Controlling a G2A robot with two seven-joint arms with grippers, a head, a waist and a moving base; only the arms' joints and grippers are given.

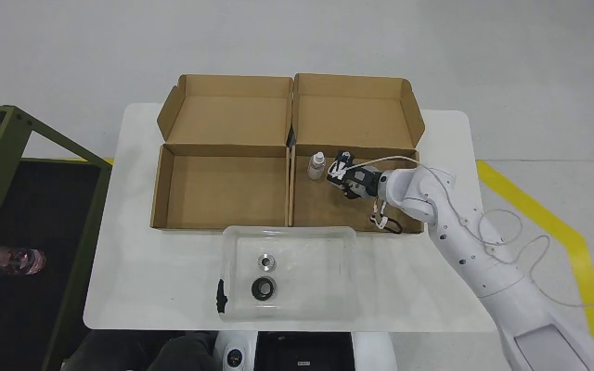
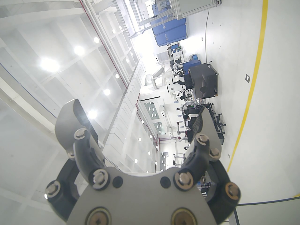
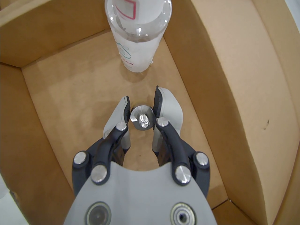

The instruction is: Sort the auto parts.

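My right gripper (image 3: 142, 103) is above the right cardboard box (image 1: 394, 199), shut on a small round metal part (image 3: 142, 118) with a stud in its middle. In the top view that gripper (image 1: 342, 172) is a little left of the box's middle. A clear bottle with a white cap (image 3: 138, 24) stands upright just beyond the fingertips, apart from them; in the top view the bottle (image 1: 317, 165) stands beside the box's left wall. My left gripper (image 2: 140, 118) points out across the room, open and with nothing in it.
The left cardboard box (image 1: 223, 190) has nothing in it. A clear plastic tray (image 1: 320, 278) at the table's front holds a small metal part (image 1: 266, 262) and a black ring (image 1: 264, 288). Both box lids stand open at the back.
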